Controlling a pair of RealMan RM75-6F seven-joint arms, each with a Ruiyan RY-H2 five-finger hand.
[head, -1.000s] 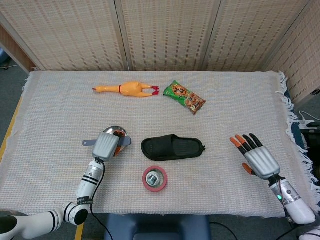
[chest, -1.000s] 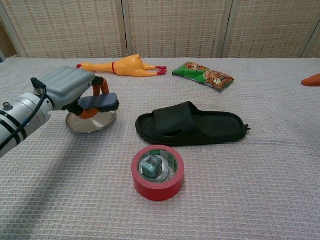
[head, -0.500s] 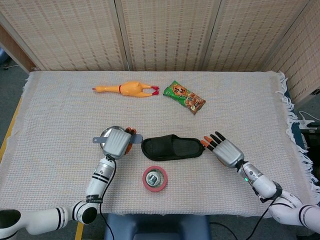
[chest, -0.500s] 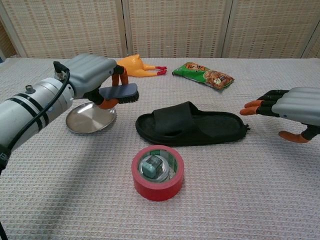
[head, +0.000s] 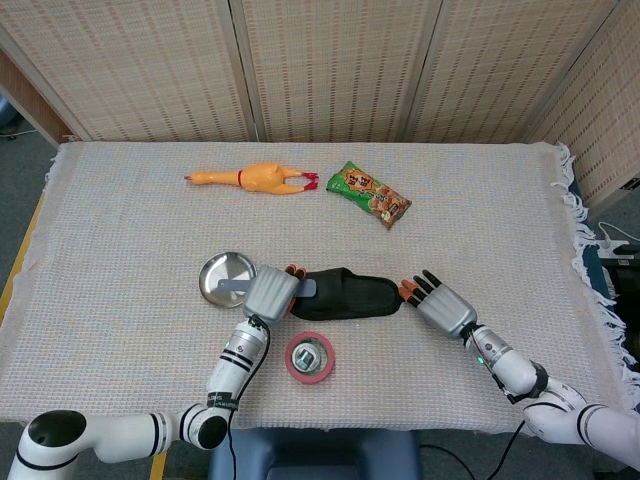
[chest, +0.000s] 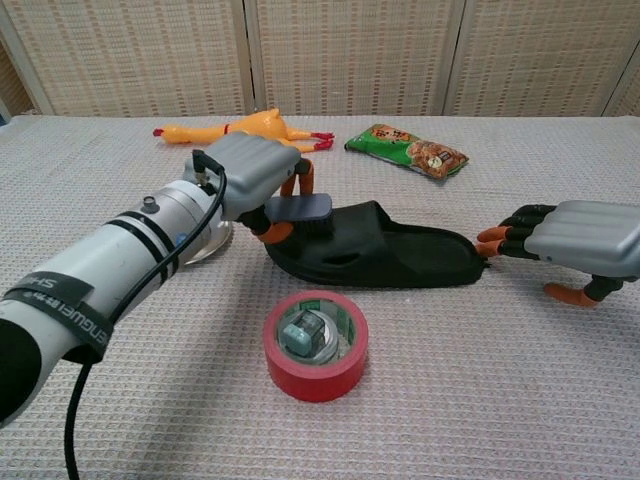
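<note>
1. The left hand grips a dark brush, holding it over the toe end of the black slipper.
2. The right hand holds nothing; its fingers are stretched out, their tips touching the slipper's other end.
3. The slipper lies mid-tabletop, between both hands.
4. A metal dish sits just left of it; a red tape roll lies in front.

Woven screen panels behind table
</note>
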